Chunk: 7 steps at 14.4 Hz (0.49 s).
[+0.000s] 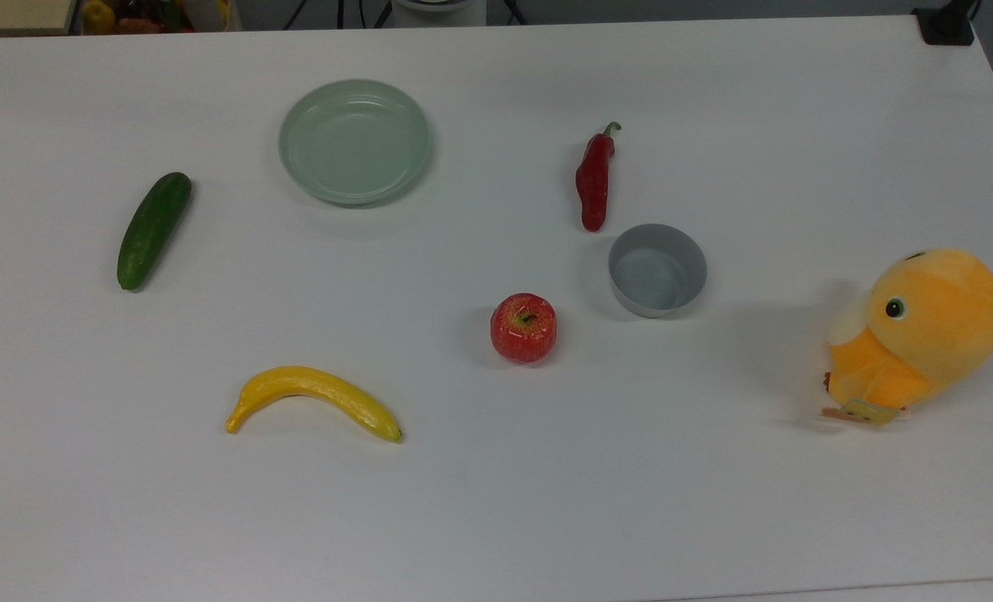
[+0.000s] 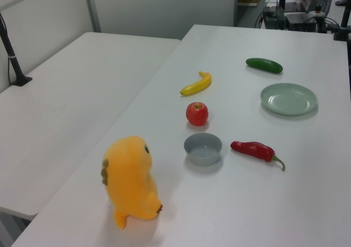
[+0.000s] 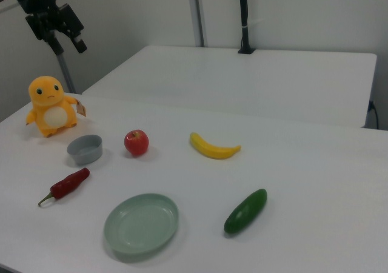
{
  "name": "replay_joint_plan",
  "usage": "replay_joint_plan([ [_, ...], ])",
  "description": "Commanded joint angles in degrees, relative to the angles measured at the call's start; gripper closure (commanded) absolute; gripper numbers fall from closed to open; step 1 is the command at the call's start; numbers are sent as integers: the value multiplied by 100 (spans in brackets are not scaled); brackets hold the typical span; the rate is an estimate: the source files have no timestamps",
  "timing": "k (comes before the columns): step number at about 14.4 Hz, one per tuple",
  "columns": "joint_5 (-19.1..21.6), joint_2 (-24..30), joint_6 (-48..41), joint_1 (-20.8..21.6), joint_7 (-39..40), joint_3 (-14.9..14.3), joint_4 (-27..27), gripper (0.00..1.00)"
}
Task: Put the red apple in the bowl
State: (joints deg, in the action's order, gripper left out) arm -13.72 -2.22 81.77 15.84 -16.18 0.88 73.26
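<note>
The red apple point(image 1: 523, 328) sits upright on the white table, stem dimple up, a short way to the top view's lower left of the bowl point(image 1: 657, 269). The grey bowl stands empty with a small gap between it and the apple. The left view shows the apple point(image 2: 197, 113) just behind the bowl point(image 2: 203, 149). In the right view the apple point(image 3: 136, 142) lies to the right of the bowl point(image 3: 85, 149). My gripper point(image 3: 76, 39) hangs high at the right view's upper left, well above the table and far from both.
A red chili pepper point(image 1: 594, 180) lies just behind the bowl. A pale green dish point(image 1: 354, 142), a cucumber point(image 1: 154, 230) and a banana point(image 1: 313, 397) lie to the top view's left. An orange plush toy point(image 1: 923, 334) stands to the right.
</note>
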Motion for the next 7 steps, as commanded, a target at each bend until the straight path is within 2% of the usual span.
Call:
replay_joint_plan([
  [1,54,-267,-135,182,-61,-53,136,0],
  [5,71,-349,-118,209,-26,-44,189,0],
  [7,141,-428,-144,192,586,-44,154,0],
])
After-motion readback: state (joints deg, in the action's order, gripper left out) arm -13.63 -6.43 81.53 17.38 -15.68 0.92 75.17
